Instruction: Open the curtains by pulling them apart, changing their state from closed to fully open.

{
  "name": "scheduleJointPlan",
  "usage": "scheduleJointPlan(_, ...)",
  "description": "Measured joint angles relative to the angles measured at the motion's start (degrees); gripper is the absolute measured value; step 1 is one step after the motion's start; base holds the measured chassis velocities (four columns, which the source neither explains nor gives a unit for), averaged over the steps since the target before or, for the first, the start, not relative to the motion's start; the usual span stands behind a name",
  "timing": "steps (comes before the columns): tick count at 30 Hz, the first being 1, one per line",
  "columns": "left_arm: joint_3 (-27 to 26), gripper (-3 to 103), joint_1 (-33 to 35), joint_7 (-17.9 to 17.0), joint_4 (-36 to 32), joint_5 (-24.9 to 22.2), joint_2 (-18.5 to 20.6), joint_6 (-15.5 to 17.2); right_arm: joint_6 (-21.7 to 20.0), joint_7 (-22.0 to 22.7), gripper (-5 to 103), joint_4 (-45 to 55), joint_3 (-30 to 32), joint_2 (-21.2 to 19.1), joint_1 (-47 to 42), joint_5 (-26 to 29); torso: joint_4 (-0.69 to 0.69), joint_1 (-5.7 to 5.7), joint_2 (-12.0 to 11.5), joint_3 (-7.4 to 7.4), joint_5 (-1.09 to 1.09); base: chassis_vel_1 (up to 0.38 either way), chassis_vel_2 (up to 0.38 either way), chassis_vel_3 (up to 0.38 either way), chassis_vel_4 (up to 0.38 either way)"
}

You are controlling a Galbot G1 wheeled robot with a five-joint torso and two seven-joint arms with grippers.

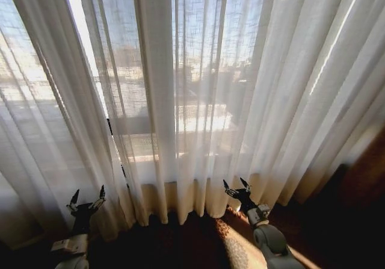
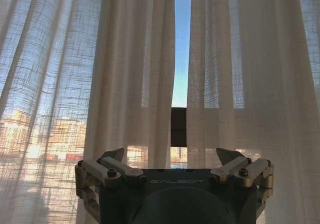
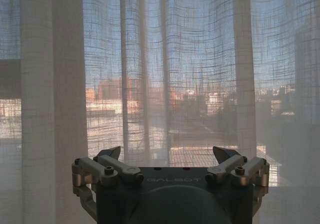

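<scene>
The curtains (image 1: 180,100) hang closed across the window, parted by a narrow slit; the left gripper (image 1: 86,199) and right gripper (image 1: 237,188) sit low before them, jaws open, seemingly touching no fabric.

Sheer white pleated curtains (image 1: 180,100), hanging floor-length, closed, narrow gap between panels

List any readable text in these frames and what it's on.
"GALBOT" on the left gripper body, left wrist view.
"GALBOT" on the right gripper body, right wrist view, fainter.
No text on the curtains; none legible in the head view.
</scene>
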Motion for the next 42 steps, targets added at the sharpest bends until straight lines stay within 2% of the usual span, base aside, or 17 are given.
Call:
scheduleJointPlan(4, 0.0, 100, 0.0, 0.0, 0.0, 0.0, 0.0, 0.0, 0.4, -1.0, 100, -0.1, 0.0, 0.0, -0.1, -0.1, 0.01, 0.04, 0.0, 0.02, 0.06, -0.119, 0.105, 0.142, -0.101)
scheduleJointPlan(20, 0.0, 100, 0.0, 0.0, 0.0, 0.0, 0.0, 0.0, 1.1, -3.0, 100, -0.8, -0.4, 0.2, -0.5, -1.4, 0.00, -0.05, 0.0, -0.01, 0.02, -0.042, 0.025, 0.037, -0.028)
scheduleJointPlan(30, 0.0, 100, 0.0, 0.0, 0.0, 0.0, 0.0, 0.0, 3.3, -1.9, 100, -2.0, -2.3, 0.5, 0.9, -1.8, 0.00, 0.06, 0.0, 0.02, 0.03, -0.181, 0.183, 0.183, -0.169)
scheduleJointPlan(33, 0.0, 100, 0.0, 0.0, 0.0, 0.0, 0.0, 0.0, 3.2, 0.1, 100, -3.0, -4.3, 0.5, 3.0, -2.7, 0.00, 0.02, 0.0, 0.01, 0.02, -0.039, 0.055, 0.017, -0.040)
scheduleJointPlan(42, 0.0, 100, 0.0, 0.0, 0.0, 0.0, 0.0, 0.0, 3.1, 2.1, 100, -9.2, -9.2, 0.8, 10.3, -3.4, 0.01, -0.09, 0.0, -0.03, 0.02, 0.021, -0.022, -0.014, 0.015)
